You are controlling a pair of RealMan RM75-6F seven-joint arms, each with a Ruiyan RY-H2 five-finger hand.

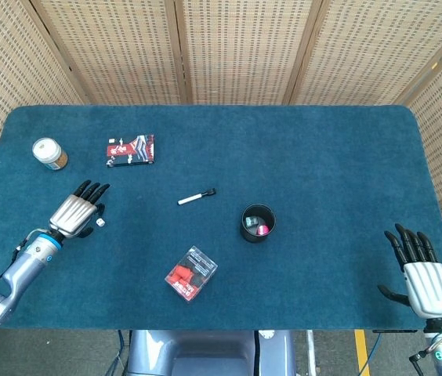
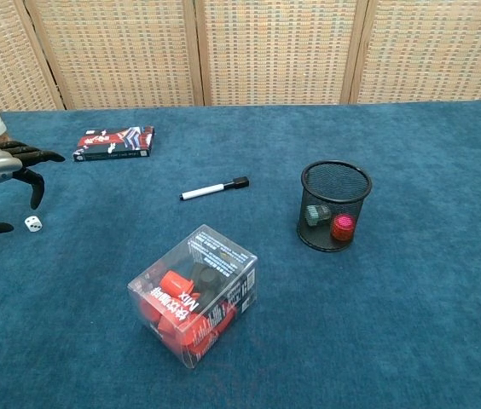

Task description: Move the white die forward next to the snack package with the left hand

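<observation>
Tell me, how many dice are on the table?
1. The white die sits near the table's left edge, right beside the left hand. Others could hide inside the mesh cup.

Blue carpeted table (image 1: 323, 149), white die (image 1: 101, 222), snack package (image 1: 131, 150), marker (image 1: 197, 197), mesh cup (image 1: 258, 223), clear box (image 1: 191, 272), jar (image 1: 49, 153)
</observation>
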